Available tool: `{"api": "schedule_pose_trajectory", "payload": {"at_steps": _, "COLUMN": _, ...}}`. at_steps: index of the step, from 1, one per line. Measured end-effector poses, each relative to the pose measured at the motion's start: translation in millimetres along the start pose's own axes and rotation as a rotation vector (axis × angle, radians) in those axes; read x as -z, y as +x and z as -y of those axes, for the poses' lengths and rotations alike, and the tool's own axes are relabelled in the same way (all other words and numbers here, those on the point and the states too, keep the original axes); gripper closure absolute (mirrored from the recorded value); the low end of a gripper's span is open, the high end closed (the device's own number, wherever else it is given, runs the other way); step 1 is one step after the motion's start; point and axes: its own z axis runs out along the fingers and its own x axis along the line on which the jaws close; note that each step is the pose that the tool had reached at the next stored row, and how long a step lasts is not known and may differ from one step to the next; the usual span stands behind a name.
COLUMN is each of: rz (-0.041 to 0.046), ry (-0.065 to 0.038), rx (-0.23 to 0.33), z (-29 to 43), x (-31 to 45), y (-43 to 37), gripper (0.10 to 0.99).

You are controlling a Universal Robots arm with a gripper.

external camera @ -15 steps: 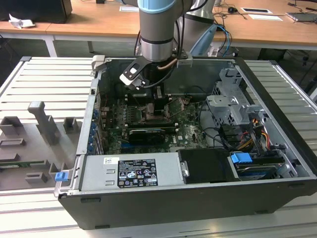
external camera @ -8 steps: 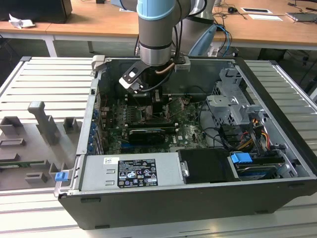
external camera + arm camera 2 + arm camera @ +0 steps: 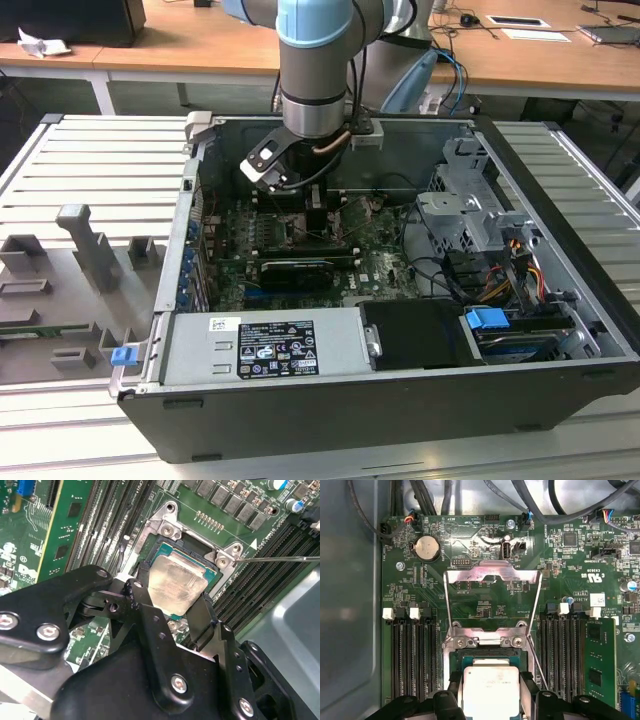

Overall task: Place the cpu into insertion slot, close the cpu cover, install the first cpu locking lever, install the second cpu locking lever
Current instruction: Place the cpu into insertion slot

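Clamping the cpu (image 3: 177, 580) by two opposite edges, the gripper (image 3: 175, 589) has its black fingers (image 3: 202, 615) pressed against the chip's sides, silver face up. Cpu is right over the insertion slot (image 3: 181, 540), w/ just a thin dark rim of the socket peeking out on the far side. Pin field is covered, so can't tell if the chip is fully seated or a touch above it. Near side of the socket is hidden behind the gripper body in the second wrist view.

In the first wrist view the cpu (image 3: 492, 692) is cut off at the view's edge. Fingers (image 3: 455, 682) flank it, & the slot (image 3: 487, 653) shows only as a narrow band btwn chip & hinge.

Cpu cover (image 3: 492, 573) stands open, swung up from its hinged edge, w/ green board visible thru its window. A thin locking lever (image 3: 538, 667) angles out beside the socket. In the second wrist view a similar wire rod (image 3: 280, 558) crosses the memory slots (image 3: 272, 570).

Exterior view: arm (image 3: 315, 60) reaches down into the open PC case (image 3: 400, 410), which sits on the ribbed grey worktop (image 3: 90, 170). Gripper (image 3: 318, 228) is low over the board, its tips lost among dark parts & cables there.
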Motion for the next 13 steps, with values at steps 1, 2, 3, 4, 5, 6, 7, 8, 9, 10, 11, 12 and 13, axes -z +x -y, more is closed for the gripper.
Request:
{"api": "schedule_pose_trajectory", "payload": {"at_steps": 1, "rz": 0.0001, "ry": 0.0, "rx": 0.0, "z": 0.0, "x": -0.5, "y": 0.1, "gripper": 0.545}}
{"api": "schedule_pose_trajectory", "payload": {"at_steps": 2, "rz": 0.0001, "ry": 0.0, "rx": 0.003, "z": -0.1, "x": -0.9, "y": 0.1, "gripper": 0.545}}
{"api": "schedule_pose_trajectory", "payload": {"at_steps": 3, "rz": 0.0, "ry": 0.0, "rx": 0.007, "z": -0.2, "x": -1.2, "y": 0.2, "gripper": 0.545}}
{"api": "schedule_pose_trajectory", "payload": {"at_steps": 4, "rz": -0.0001, "ry": 0.0, "rx": 0.009, "z": -0.3, "x": -1.4, "y": 0.3, "gripper": 0.545}}
{"api": "schedule_pose_trajectory", "payload": {"at_steps": 5, "rz": -0.0003, "ry": 0.0, "rx": 0.01, "z": -0.5, "x": -1.5, "y": 0.4, "gripper": 0.545}}
{"api": "schedule_pose_trajectory", "payload": {"at_steps": 6, "rz": -0.0007, "ry": 0.0, "rx": 0.014, "z": -0.6, "x": -1.9, "y": 0.5, "gripper": 0.545}}
{"api": "schedule_pose_trajectory", "payload": {"at_steps": 7, "rz": -0.0009, "ry": 0.0, "rx": 0.018, "z": -0.6, "x": -2.5, "y": 0.6, "gripper": 0.545}}
{"api": "schedule_pose_trajectory", "payload": {"at_steps": 8, "rz": -0.0007, "ry": 0.0, "rx": 0.019, "z": -0.6, "x": -2.7, "y": 0.8, "gripper": 0.545}}
{"api": "schedule_pose_trajectory", "payload": {"at_steps": 9, "rz": -0.0007, "ry": 0.0, "rx": 0.019, "z": -0.5, "x": -2.9, "y": 1.0, "gripper": 0.545}}
{"api": "schedule_pose_trajectory", "payload": {"at_steps": 10, "rz": -0.0008, "ry": 0.0, "rx": 0.019, "z": -0.5, "x": -3.3, "y": 1.0, "gripper": 0.545}}
{"api": "schedule_pose_trajectory", "payload": {"at_steps": 11, "rz": -0.0008, "ry": 0.0, "rx": 0.019, "z": -0.5, "x": -3.3, "y": 1.0, "gripper": 0.545}}
{"api": "schedule_pose_trajectory", "payload": {"at_steps": 12, "rz": -0.0007, "ry": 0.0, "rx": 0.019, "z": -0.5, "x": -3.3, "y": 1.0, "gripper": 0.545}}
{"api": "schedule_pose_trajectory", "payload": {"at_steps": 13, "rz": -0.0008, "ry": 0.0, "rx": 0.019, "z": -0.5, "x": -3.4, "y": 1.1, "gripper": 0.545}}
